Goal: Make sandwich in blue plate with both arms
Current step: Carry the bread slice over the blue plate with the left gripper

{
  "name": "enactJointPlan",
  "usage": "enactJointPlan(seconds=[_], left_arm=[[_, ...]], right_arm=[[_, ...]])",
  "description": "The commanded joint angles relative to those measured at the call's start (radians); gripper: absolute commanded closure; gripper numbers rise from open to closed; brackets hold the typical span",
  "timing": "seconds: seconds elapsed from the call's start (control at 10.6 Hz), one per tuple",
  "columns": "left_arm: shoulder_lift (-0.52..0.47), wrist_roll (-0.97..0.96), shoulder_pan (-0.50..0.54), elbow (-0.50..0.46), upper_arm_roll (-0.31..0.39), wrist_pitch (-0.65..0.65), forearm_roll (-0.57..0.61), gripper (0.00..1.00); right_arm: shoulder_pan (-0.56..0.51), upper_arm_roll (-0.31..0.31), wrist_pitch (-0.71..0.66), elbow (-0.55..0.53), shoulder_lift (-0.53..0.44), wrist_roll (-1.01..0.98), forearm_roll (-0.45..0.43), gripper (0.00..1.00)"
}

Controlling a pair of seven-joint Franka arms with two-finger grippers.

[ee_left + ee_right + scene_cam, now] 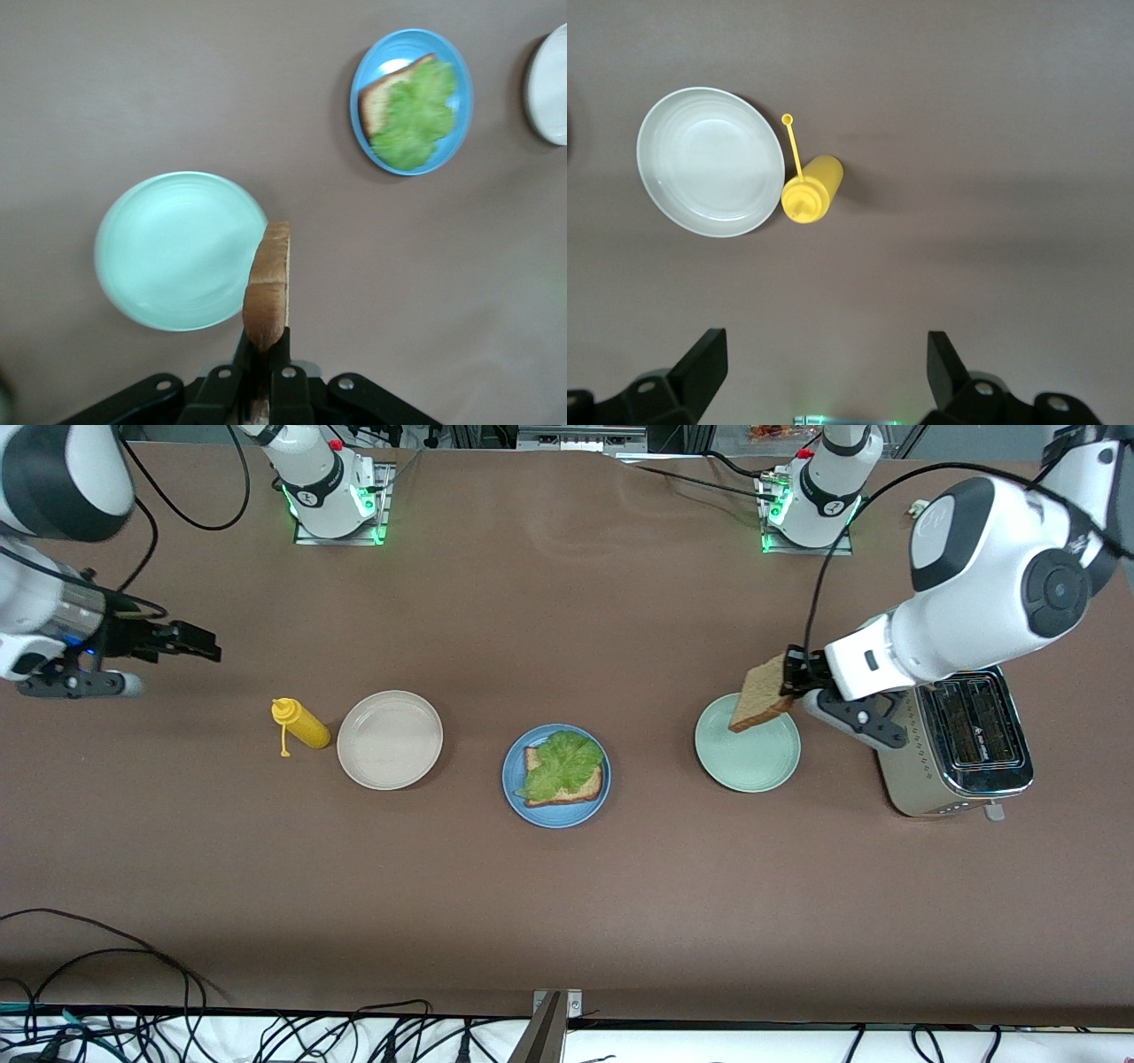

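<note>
The left hand (787, 675) is clamped on one edge of a slice of bread (760, 694), which hangs tilted in the air over the pale green plate (749, 766). Only a thin strip of crust sits between the fingers, so I'd worry about the bread tearing or sliding out on the carry, or landing crooked because it dangles on edge rather than flat. If it comes down corner first it could drag the lettuce leaf (560, 762) off the lower slice (567, 790) or tip onto the rim of the blue plate (518, 793), which sits mid-tabletop, between the green plate and the beige plate (390, 740). The arm's elbow also hangs right above the toaster (961, 744), so a careless swing might clip it.

The right hand (190, 640) waits with its fingers spread wide and nothing in them, up over bare tabletop at the right arm's end, near the yellow squeeze bottle (301, 724) standing just beside the beige plate.

The tabletop (567, 903) is a plain brown mat, smooth and uncluttered. Cables trail along its edge nearest the front camera, and green lights glow at both arm bases.
</note>
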Motion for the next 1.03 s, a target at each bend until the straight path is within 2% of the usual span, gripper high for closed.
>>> enactJointPlan(seconds=[0.0,0.09,0.19,0.28,0.38,0.47,0.56,0.75,0.94], left_arm=[[0.139,-0.087,0.008,0.136,-0.087,-0.012,-0.089,1.0],[0.187,-0.13,0.008,0.166,-0.128,-0.009,-0.094,1.0],[0.228,-0.137,0.008,0.19,-0.149,0.003,-0.116,1.0],[0.259,-0.137,0.004,0.195,-0.164,0.075,-0.153,1.0],[0.29,-0.138,-0.001,0.192,-0.196,0.147,-0.163,1.0],[0.33,-0.164,-0.002,0.189,-0.233,0.227,-0.16,1.0],[0.365,-0.19,-0.007,0.188,-0.263,0.282,-0.157,1.0],[0.449,-0.215,-0.016,0.188,-0.316,0.425,-0.163,1.0],[0.529,-0.245,-0.024,0.195,-0.369,0.586,-0.161,1.0]], right_arm=[[-0.006,-0.013,-0.128,0.143,0.014,-0.021,-0.035,0.0],[0.0,-0.017,-0.083,0.167,0.038,-0.158,-0.103,0.0],[0.002,-0.018,-0.069,0.175,0.037,-0.196,-0.118,0.0],[-0.001,-0.026,-0.111,0.168,0.034,-0.192,-0.112,0.0],[0.0,-0.026,-0.102,0.178,0.043,-0.173,-0.086,0.0],[-0.001,-0.026,-0.098,0.175,0.04,-0.07,-0.002,0.0],[0.0,-0.023,-0.095,0.178,0.04,0.037,0.009,0.0],[0.0,-0.024,-0.093,0.182,0.04,0.075,0.009,0.0],[0.009,-0.023,-0.07,0.209,0.049,0.089,-0.035,0.0]])
